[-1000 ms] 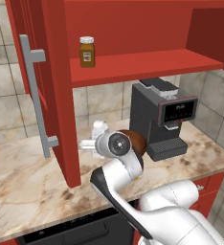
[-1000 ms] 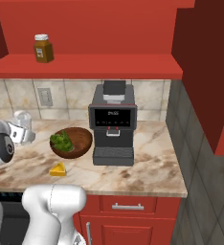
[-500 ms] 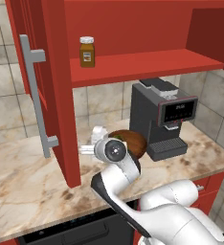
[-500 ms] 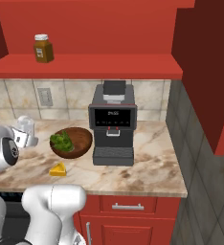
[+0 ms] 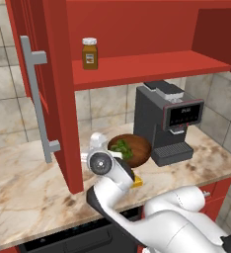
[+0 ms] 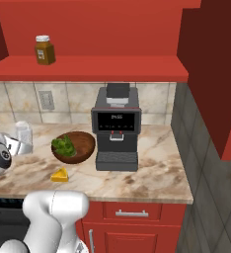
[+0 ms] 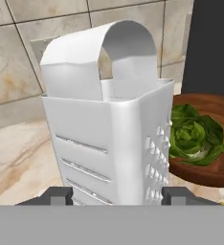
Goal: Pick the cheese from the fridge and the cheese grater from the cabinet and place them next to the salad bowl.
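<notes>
Up close, claw [image 7: 117,194] clamped on cheese grater [image 7: 109,129] beside salad bowl [image 7: 205,160]; cheese [image 6: 59,175] nearby.

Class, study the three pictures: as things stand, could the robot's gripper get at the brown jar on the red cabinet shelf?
Probably not at once. The gripper has its jaws closed on the cheese grater, low by the salad bowl. The brown jar stands on the open shelf, unobstructed, but the grater must be released first.
</notes>
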